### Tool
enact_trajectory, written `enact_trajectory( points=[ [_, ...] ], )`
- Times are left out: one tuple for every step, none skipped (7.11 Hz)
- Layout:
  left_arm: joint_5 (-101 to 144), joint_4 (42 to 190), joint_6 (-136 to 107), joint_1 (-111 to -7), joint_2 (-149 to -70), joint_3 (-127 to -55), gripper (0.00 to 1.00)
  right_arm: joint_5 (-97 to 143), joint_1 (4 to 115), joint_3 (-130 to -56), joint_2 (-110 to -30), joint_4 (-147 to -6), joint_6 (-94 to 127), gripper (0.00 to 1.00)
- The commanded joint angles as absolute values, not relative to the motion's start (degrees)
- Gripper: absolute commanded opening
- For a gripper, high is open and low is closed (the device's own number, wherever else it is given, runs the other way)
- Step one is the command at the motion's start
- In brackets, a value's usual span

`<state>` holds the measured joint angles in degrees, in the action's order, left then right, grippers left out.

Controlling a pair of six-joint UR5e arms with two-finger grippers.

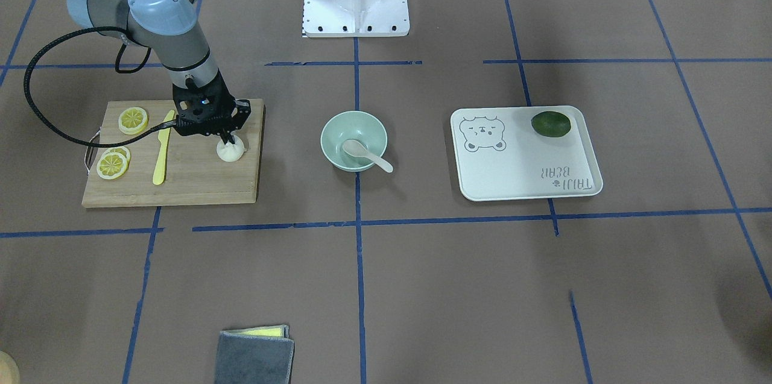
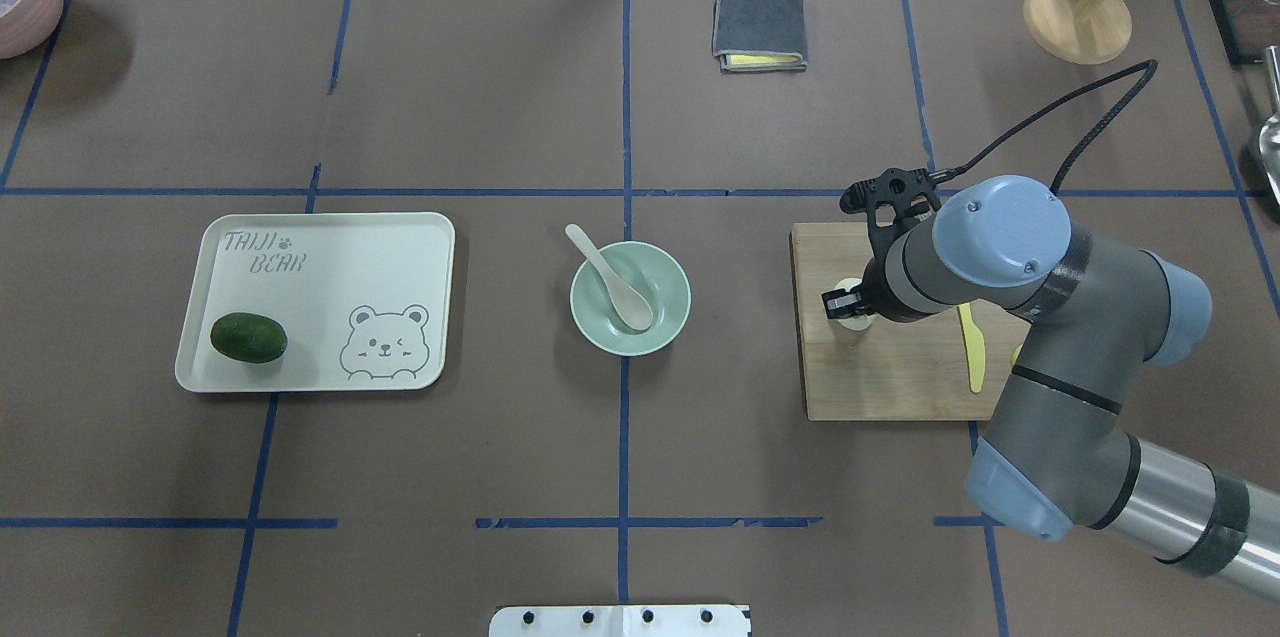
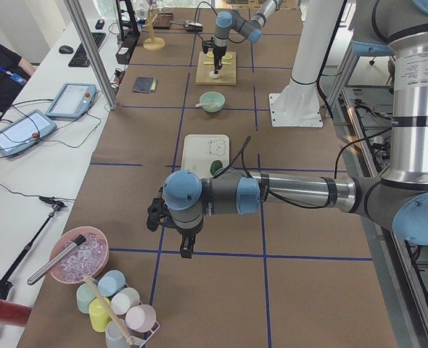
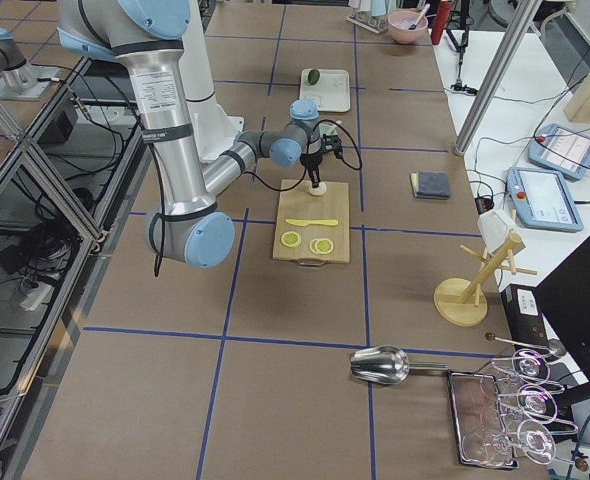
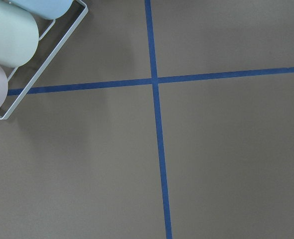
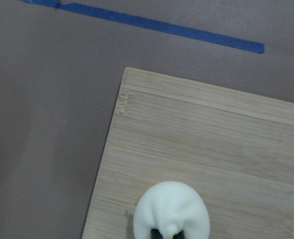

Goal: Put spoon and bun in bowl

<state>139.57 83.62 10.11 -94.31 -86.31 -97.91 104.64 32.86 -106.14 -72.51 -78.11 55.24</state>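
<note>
Nearest your side of the table lies the folded grey cloth (image 1: 256,355). Beyond it, on the wooden board (image 1: 199,182), the bun (image 1: 231,154) sits close to the board's 3 o'clock edge. It is directly beneath the right gripper (image 1: 228,141). In the wrist view you see the two dark fingertips (image 6: 156,233) set close together, almost closed. They pinch the bun's pleated top while the bun rests on the board. At 9 o'clock from the bun lie the yellow knife (image 1: 161,152) and the lemon slices (image 1: 113,166). At 3 o'clock from the board stands the bowl (image 1: 335,131). The spoon (image 1: 368,155) has its scoop inside the bowl and its handle over the rim toward 4 o'clock. Further along at 3 o'clock, the tray (image 1: 518,173) carries the lime (image 1: 550,123). The left gripper (image 3: 187,249) hangs above the table, well apart from all this, and you cannot tell how wide it stands.
</note>
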Motion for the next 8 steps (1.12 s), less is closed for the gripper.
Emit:
enact_trajectory(
  points=[
    [139.57, 83.58, 10.11, -94.31, -86.40, -98.00, 1.00, 103.19, 31.73, -106.08, -66.83, -80.75, 60.27, 0.00],
    [139.57, 83.67, 10.11, -94.31, -86.66, -97.91, 1.00, 103.10, 31.55, -105.91, -60.71, -87.12, 60.81, 0.00],
    [139.57, 83.67, 10.11, -94.31, -86.66, -97.91, 1.00, 103.01, 31.29, -105.30, -55.77, -91.19, 62.56, 0.00],
    [139.57, 83.67, 10.11, -94.31, -86.66, -97.91, 1.00, 102.31, 30.24, -102.68, -52.24, -91.84, 64.41, 0.00],
    [139.57, 83.67, 10.02, -94.31, -86.75, -97.74, 1.00, 99.35, 28.41, -97.87, -47.51, -91.85, 67.38, 0.00],
    [139.57, 83.67, 10.11, -94.31, -86.84, -97.73, 1.00, 97.32, 26.21, -94.78, -45.11, -91.76, 69.67, 0.00],
    [139.57, 83.67, 10.11, -94.22, -86.84, -97.82, 1.00, 94.34, 24.02, -91.88, -43.52, -91.67, 71.70, 0.00],
    [139.57, 83.67, 10.11, -94.31, -86.84, -97.82, 1.00, 93.09, 23.21, -90.28, -43.33, -91.50, 71.89, 0.00]
  ],
)
